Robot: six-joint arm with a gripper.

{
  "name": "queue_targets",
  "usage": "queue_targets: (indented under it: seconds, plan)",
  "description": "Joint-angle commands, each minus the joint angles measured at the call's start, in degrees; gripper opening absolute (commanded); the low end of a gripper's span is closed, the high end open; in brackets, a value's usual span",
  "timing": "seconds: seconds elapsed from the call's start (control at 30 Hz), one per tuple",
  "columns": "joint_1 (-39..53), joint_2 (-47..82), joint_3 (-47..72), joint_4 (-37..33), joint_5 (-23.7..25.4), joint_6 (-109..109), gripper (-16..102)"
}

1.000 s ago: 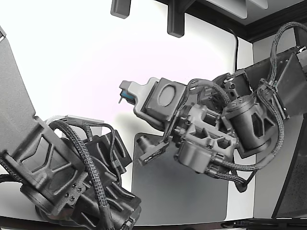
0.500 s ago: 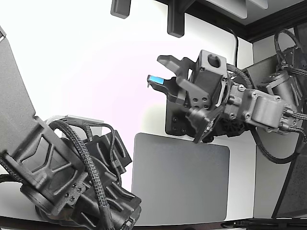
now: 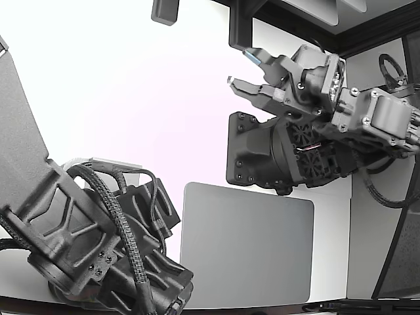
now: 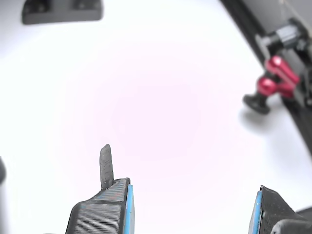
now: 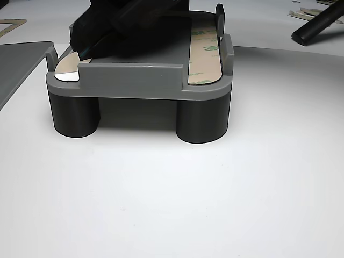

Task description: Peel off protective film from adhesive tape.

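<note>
My gripper [image 3: 241, 65] is raised high over the white table at the back right of the exterior view, and it is open. In the wrist view the two blue-padded fingers [image 4: 126, 209] stand wide apart around my gripper [image 4: 192, 195], with only bare table between them. A thin dark sliver [image 4: 105, 165] sticks up from one fingertip; I cannot tell whether it is film. The other view shows a grey fixture [image 5: 134, 80] carrying a tape strip with printed 3M liner [image 5: 205, 54] and a shiny strip end [image 5: 67, 67]. A dark body [image 5: 129, 27] rests on top of the fixture.
A second arm [image 3: 98, 243] fills the exterior view's lower left. A grey mat [image 3: 246, 243] lies below my arm. Dark brackets [image 3: 239, 26] hang at the back. A red-knobbed clamp [image 4: 273, 80] stands near the table's edge, and a black rod [image 5: 320, 21] lies behind the fixture.
My arm has swung up from low over the grey mat toward the back right of the exterior view, the wrist turning as it rose. The second arm has not moved.
</note>
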Motion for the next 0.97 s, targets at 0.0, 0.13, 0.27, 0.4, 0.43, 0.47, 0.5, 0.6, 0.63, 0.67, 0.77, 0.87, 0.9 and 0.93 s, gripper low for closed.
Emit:
queue_targets:
  seconds: [0.0,0.13,0.27,0.4,0.43,0.47,0.5,0.6,0.63,0.67,0.77,0.87,0.9,0.93]
  plan:
    - [-11.2,1.2,1.6,-3.1,-14.0,-0.6,100]
    - [-23.5,1.2,6.9,-5.4,-30.1,-4.6,100]
    - [-24.9,1.2,8.3,-5.3,-31.9,-4.8,100]
    - [-24.9,1.2,8.4,-5.7,-32.1,-5.2,100]
    - [-24.9,1.2,8.4,-5.7,-32.1,-5.2,100]
    - [-24.9,1.2,8.4,-5.7,-32.1,-5.2,100]
    - [-24.9,1.2,8.4,-5.7,-32.1,-5.2,100]
    - [-24.9,1.2,8.4,-5.7,-32.1,-5.2,100]
    - [-24.9,1.2,8.4,-5.7,-32.1,-5.2,100]
    - [-24.9,1.2,8.4,-5.7,-32.1,-5.2,100]
    - [-24.9,1.2,8.4,-5.7,-32.1,-5.2,100]
    - [-24.9,1.2,8.4,-5.7,-32.1,-5.2,100]
    - [-24.9,1.2,8.4,-5.7,-32.1,-5.2,100]
    - [-24.9,1.2,8.4,-5.7,-32.1,-5.2,100]
